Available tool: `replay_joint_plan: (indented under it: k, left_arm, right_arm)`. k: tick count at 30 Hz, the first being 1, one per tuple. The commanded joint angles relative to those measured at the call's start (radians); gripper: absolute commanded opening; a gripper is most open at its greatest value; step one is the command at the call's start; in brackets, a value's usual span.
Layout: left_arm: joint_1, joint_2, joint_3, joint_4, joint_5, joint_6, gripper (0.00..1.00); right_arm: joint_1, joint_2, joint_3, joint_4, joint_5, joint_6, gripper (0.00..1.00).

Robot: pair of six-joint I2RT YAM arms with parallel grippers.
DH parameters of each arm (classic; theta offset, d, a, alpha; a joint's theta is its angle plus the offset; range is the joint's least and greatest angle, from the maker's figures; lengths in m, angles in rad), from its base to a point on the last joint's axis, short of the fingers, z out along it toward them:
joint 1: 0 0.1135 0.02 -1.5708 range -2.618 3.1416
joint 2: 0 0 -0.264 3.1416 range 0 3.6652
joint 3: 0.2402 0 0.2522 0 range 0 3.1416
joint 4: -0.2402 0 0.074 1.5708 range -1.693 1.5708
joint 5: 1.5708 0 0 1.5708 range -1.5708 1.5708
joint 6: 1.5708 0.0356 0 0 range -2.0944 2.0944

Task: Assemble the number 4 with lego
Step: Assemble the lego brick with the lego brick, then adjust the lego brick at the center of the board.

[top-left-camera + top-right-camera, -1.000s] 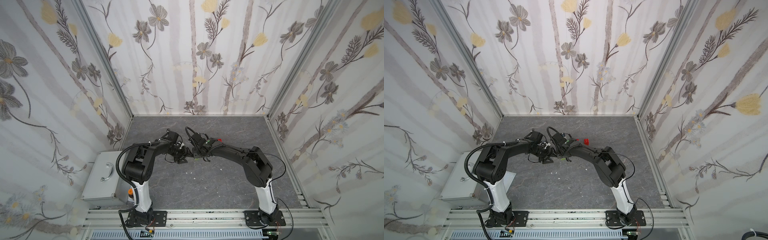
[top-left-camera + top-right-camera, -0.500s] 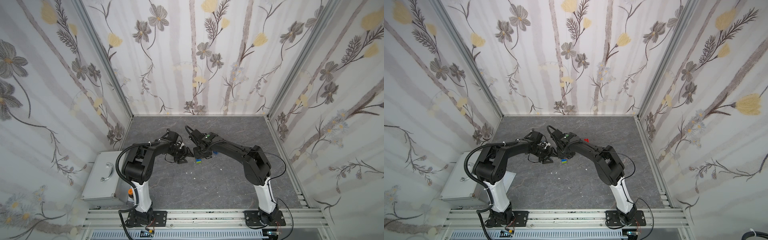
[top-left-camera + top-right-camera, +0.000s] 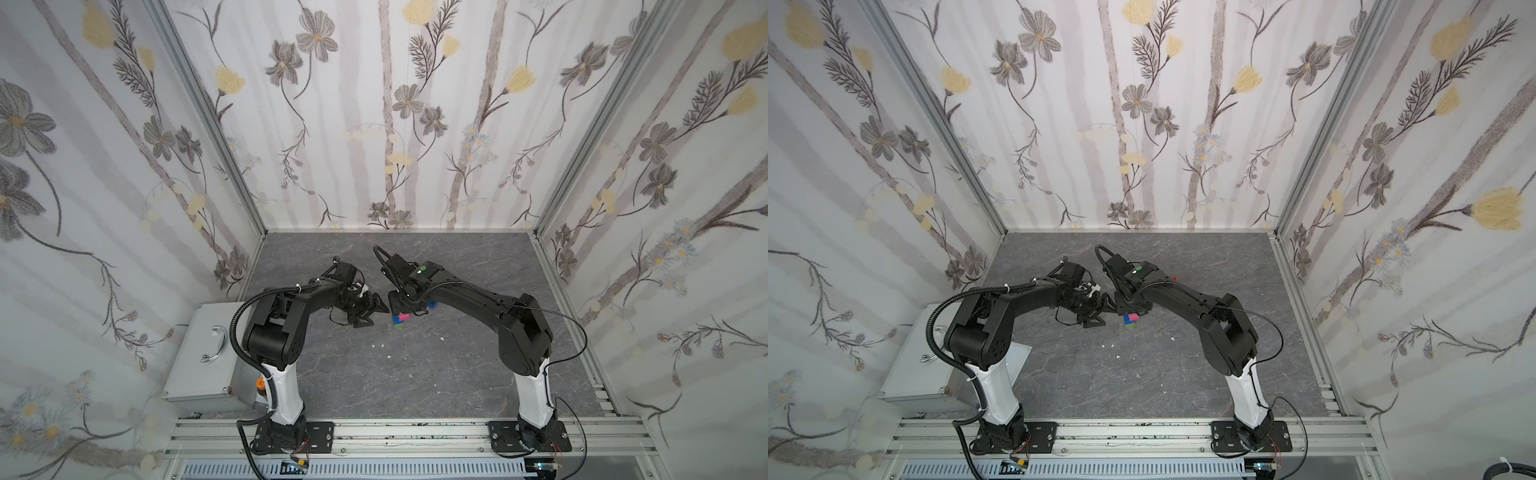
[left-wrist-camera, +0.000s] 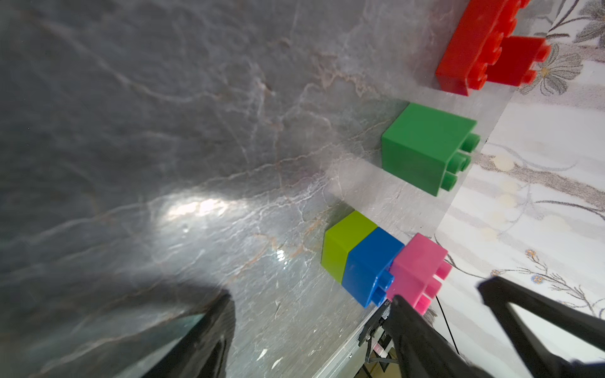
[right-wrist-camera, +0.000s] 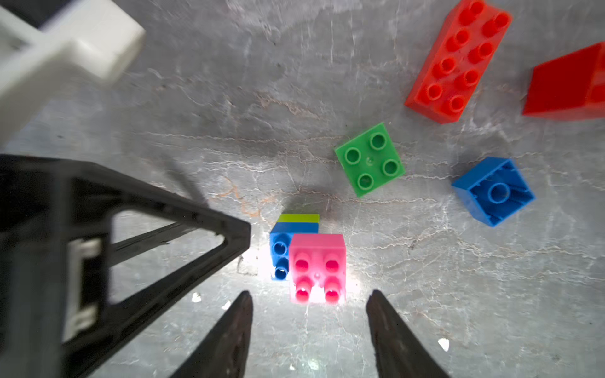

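On the grey table, nearest the arm bases, stands a small stack. It has a lime brick at the bottom, a blue brick on it, and a pink brick on top, shifted so two blue studs show. The right gripper hangs close above it, jaws wide apart, gripping nothing. The left gripper, just beside the stack, is also spread and empty. Beyond lie a green brick, studs up, and a tipped loose blue brick. Farthest are a long red brick and a second red brick.

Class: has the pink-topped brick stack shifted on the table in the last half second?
No. In a top view the pink-topped brick stack keeps its place beyond and right of the white speck.
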Motion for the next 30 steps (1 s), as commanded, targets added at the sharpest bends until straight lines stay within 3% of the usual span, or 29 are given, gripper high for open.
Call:
replay_joint_plan:
  k: [1, 4, 6, 8, 12, 15, 17, 20, 24, 30]
  left_arm:
    - [0.002, -0.029, -0.008, -0.058, -0.142, 0.007, 0.83]
    - [0.000, -0.083, -0.011, -0.054, -0.197, 0.011, 0.89]
    - [-0.017, -0.117, 0.006, -0.070, -0.249, 0.032, 0.98]
    - [-0.050, -0.131, 0.045, -0.103, -0.332, 0.061, 1.00]
    - [-0.132, -0.084, 0.190, -0.167, -0.483, 0.095, 1.00]
    - [-0.211, 0.015, 0.373, -0.262, -0.611, 0.131, 1.00]
    - [-0.241, 0.074, 0.457, -0.261, -0.626, 0.134, 1.00]
    - [-0.248, 0.137, 0.531, -0.244, -0.610, 0.108, 1.00]
    - [-0.238, 0.120, 0.547, -0.224, -0.681, 0.090, 1.00]
    - [-0.191, 0.140, 0.549, -0.243, -0.610, 0.108, 1.00]
  right_arm:
    - [-0.026, -0.078, 0.000, 0.055, 0.041, -0.009, 0.68]
    - [-0.123, -0.153, -0.100, 0.114, 0.040, -0.024, 0.77]
    - [-0.204, -0.159, -0.162, 0.154, 0.022, -0.078, 0.78]
    - [-0.271, -0.137, -0.178, 0.190, -0.006, -0.143, 0.78]
    - [-0.389, -0.063, -0.119, 0.262, -0.127, -0.201, 0.78]
    - [-0.429, -0.030, -0.061, 0.314, -0.210, -0.219, 0.79]
    - [-0.432, 0.016, 0.009, 0.309, -0.247, -0.252, 0.77]
    - [-0.430, 0.103, 0.113, 0.287, -0.316, -0.260, 0.51]
    - [-0.417, 0.181, 0.164, 0.307, -0.325, -0.233, 0.19]
    - [-0.400, 0.257, 0.182, 0.297, -0.220, -0.169, 0.00]
